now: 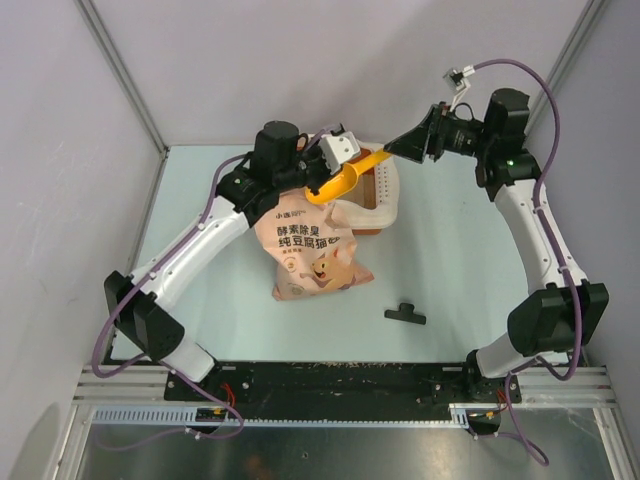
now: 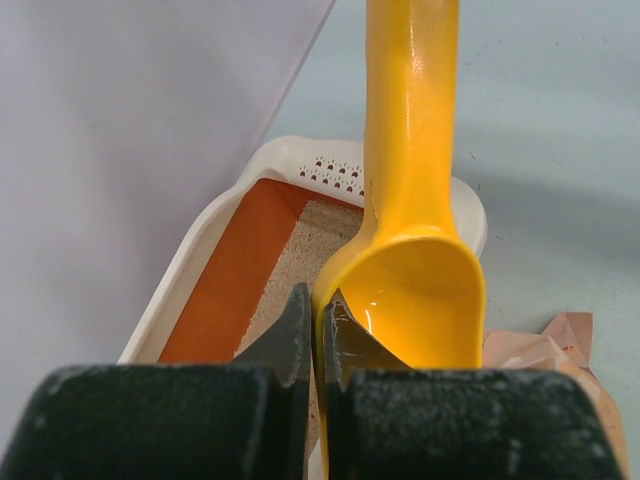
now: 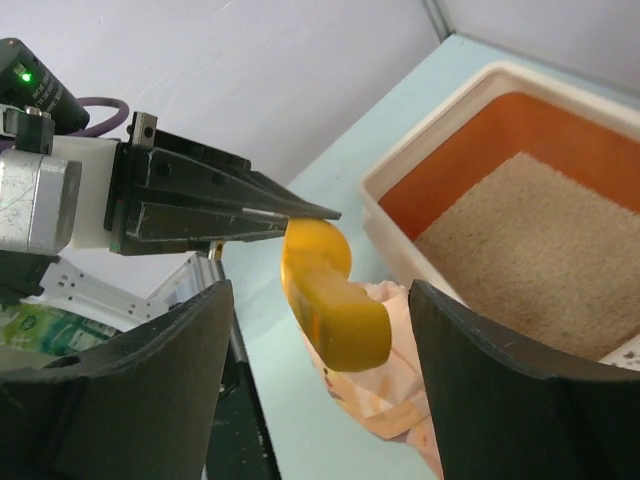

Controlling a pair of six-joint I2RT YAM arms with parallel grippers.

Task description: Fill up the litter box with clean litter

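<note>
— Where's the litter box (image 3: 420,135)?
— Far centre, behind the bag (image 1: 312,262); loose litter (image 3: 540,250) inside.
— And you?
— My left fingers (image 2: 306,322) clamp the scoop (image 2: 412,150) by its rim; my right fingers (image 1: 400,148) stand apart around its stiff, slick handle. I'd grip there.

walls: pale grey panels (image 1: 300,60) | table: light blue-green top (image 1: 450,250)

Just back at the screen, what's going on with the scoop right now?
The left gripper pinches the rim of the empty scoop, holding it above the bag, next to the litter box. The right gripper is open, straddling the scoop's handle end without gripping it. The litter box already holds a layer of litter.
</note>
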